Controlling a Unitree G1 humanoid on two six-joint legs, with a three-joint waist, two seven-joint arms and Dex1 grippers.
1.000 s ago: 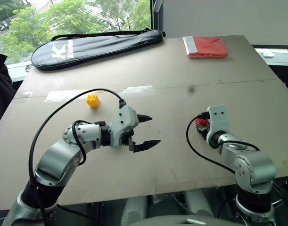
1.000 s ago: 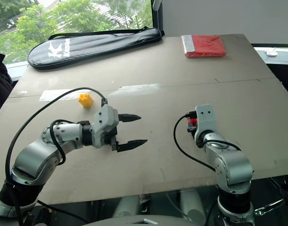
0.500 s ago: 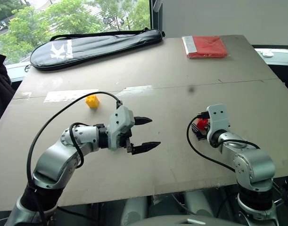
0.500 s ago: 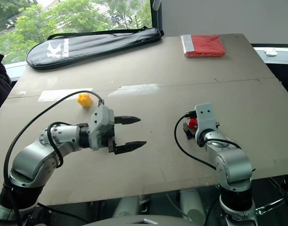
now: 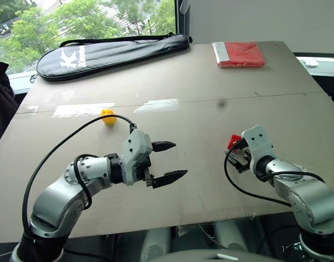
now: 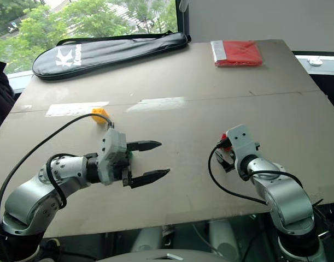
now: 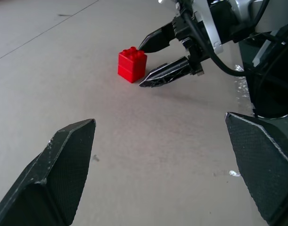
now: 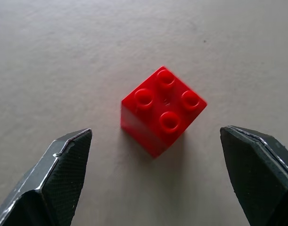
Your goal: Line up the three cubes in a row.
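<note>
Resting stud-up, small red plastic studded cube (image 8: 162,109), frame centre | right gripper (image 8: 153,183) jaws wide, empty, straddling it | left gripper (image 5: 165,162) wide, empty, farther left

Two arms of rounded silver-grey segments with black joints; a loose black cable loops along each. Left gripper (image 5: 165,161) and right gripper (image 7: 159,59): pale housings, tapered black textured fingers.

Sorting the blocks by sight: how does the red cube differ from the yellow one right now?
The red cube sits on the table between the open fingers of the right tool; the yellow cube sits alone, far from both tools. Red lies on the robot's right, yellow on its left, farther away. Both rest on the table.
</note>
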